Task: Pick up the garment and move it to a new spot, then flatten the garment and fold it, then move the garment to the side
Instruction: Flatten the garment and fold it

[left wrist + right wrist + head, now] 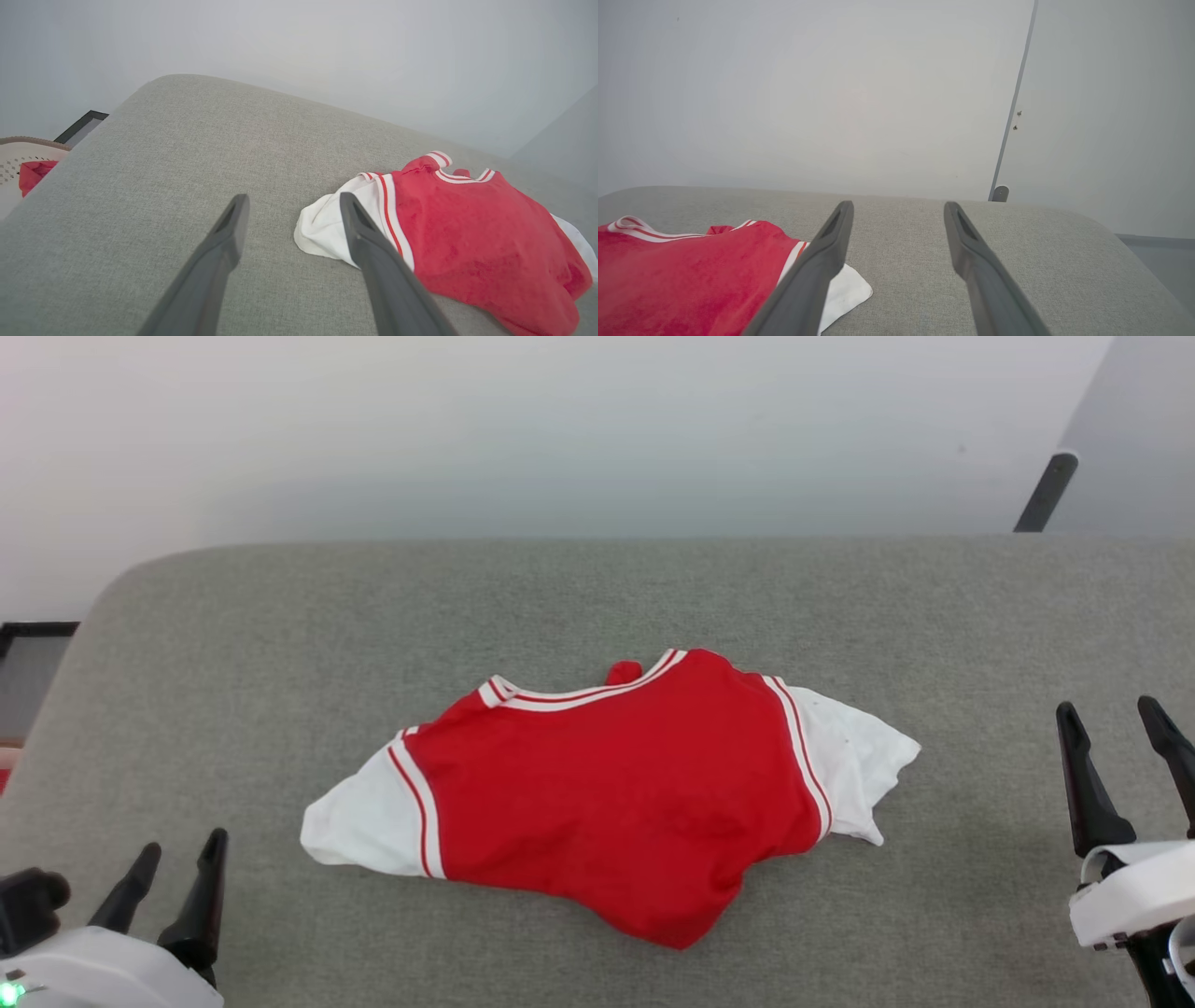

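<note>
The garment (616, 793) is a red jersey with white short sleeves and red-white striped trim, lying crumpled in the middle of the grey padded surface (579, 597). No numerals show on the side facing up. My left gripper (182, 849) is open at the lower left, apart from the garment's white sleeve (359, 817). In the left wrist view the garment (476, 238) lies to the right of my open fingers (224, 242). My right gripper (1111, 714) is open at the far right, clear of the other sleeve (854, 747). The right wrist view has the garment (686, 275) at lower left.
A pale wall rises behind the grey surface, with a dark slanted bar (1046, 490) at the upper right. In the left wrist view a beige perforated basket (14, 161) holding a small red cloth (33, 173) sits beyond the surface's left edge. Bare grey fabric surrounds the garment.
</note>
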Controlling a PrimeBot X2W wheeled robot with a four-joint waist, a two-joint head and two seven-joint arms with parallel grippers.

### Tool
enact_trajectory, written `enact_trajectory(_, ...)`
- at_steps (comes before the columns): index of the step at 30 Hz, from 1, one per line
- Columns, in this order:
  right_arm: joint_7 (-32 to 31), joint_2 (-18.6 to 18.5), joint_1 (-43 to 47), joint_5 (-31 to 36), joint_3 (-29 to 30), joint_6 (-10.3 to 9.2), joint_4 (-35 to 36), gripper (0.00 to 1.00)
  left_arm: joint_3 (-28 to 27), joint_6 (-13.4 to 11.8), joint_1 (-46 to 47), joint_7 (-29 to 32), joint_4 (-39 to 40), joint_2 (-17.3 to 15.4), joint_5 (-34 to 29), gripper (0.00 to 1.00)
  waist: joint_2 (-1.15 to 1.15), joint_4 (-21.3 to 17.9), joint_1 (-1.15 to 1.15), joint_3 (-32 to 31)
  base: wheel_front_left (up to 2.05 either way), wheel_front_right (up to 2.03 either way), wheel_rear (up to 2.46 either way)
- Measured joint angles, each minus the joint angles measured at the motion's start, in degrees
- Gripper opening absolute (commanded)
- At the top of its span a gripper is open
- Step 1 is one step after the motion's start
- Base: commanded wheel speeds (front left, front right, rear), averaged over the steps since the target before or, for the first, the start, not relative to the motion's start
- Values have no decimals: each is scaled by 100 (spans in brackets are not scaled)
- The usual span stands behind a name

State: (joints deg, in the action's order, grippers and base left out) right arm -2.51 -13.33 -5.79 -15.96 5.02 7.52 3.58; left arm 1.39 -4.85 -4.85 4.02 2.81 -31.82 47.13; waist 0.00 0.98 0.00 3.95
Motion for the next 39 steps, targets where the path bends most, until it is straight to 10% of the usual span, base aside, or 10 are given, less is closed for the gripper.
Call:
enact_trajectory(23, -49, -153, -197, -10, -131, 0, 197, 100, 1163, 545, 2847, 3545, -1143, -769, 872, 100, 0, -56, 0, 551, 0, 0, 0)
enact_trajectory(39, -25, -163, -292, -2, -96, 0, 242, 100, 1950, 894, 3833, 4520, -1063, -792, 628, 100, 0, -296, 0, 1022, 0, 0, 0)
